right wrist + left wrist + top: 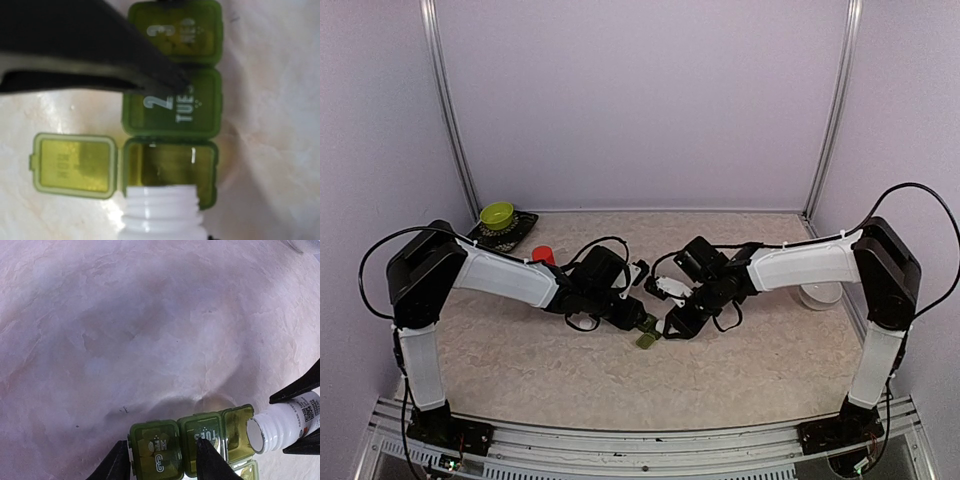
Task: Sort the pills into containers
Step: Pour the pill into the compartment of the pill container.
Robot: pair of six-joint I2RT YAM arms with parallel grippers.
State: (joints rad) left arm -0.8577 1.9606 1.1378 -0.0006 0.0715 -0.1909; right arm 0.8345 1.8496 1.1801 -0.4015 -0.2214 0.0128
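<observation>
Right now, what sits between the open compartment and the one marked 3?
The closed TUE compartment, marked 2, joined to both. The right wrist view shows it clearest.

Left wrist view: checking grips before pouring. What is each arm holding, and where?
Left gripper: jaws clamp the green pill organizer across its end compartment marked 3. Right gripper: jaws hold the white bottle by its body, behind the threaded neck.
</observation>
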